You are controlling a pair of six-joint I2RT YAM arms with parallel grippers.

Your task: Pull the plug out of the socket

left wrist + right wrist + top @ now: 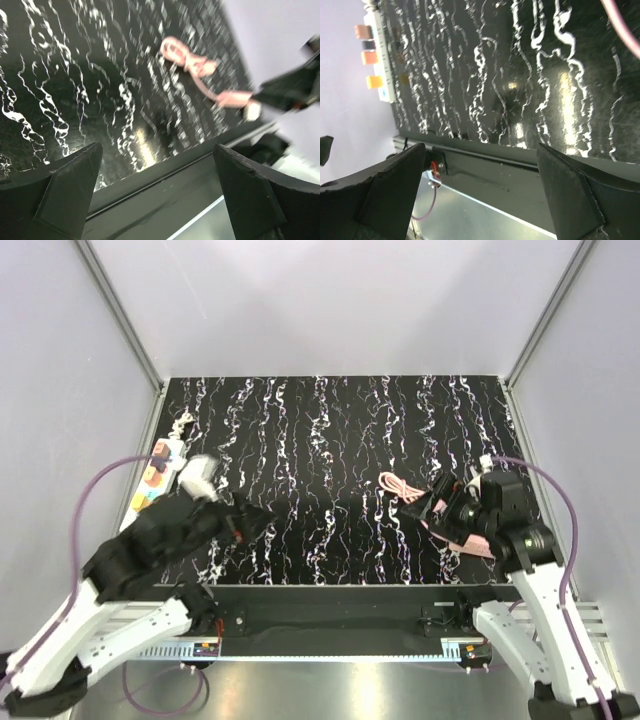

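Note:
The socket (155,475), a long white power strip with orange patches, lies along the table's far left edge. It also shows at the upper left of the right wrist view (376,55). A pink cable (398,485) lies coiled on the right half of the table, well apart from the socket. In the left wrist view the cable (186,59) ends in a pink block with a small white plug (252,111) beside the right arm. My left gripper (260,520) is open and empty above the near left of the table (155,200). My right gripper (437,505) is open and empty over the cable's near end (480,200).
A blurred white block (198,478) just right of the socket is part of the left arm. The table (330,430) is black with white marbling and has grey walls on three sides. A metal rail (340,615) runs along its near edge.

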